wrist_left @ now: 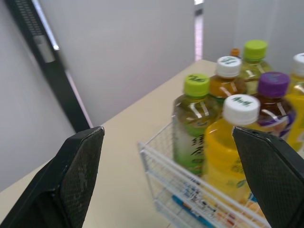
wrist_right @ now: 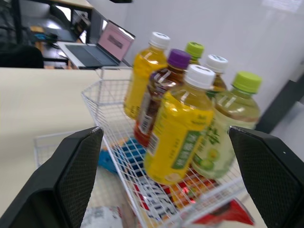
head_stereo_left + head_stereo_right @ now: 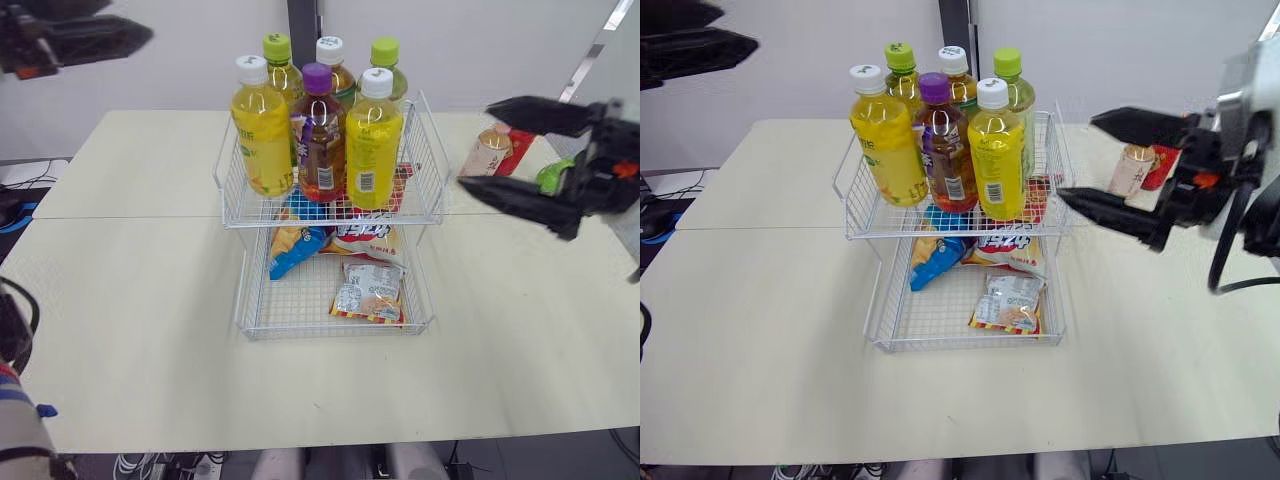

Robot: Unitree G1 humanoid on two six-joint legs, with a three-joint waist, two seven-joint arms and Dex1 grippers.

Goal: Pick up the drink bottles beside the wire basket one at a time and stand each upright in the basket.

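Top tier, wire basket: six upright drink bottles.
Lower tier: snack packets.
Claws: left gripper, right gripper spread wide, empty.
Obscured: beige bottle beside basket.

We count six drink bottles upright in the wire basket, to the left of the right gripper: two yellow, two green-capped, one amber, one purple-capped. One pale bottle lies just beyond that gripper. Three snack packets sit in the lower tier.

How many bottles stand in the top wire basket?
6. Front: left yellow bottle, purple-capped bottle, right yellow bottle. Behind: left green-capped bottle, amber bottle, right green-capped bottle. More may be hidden.
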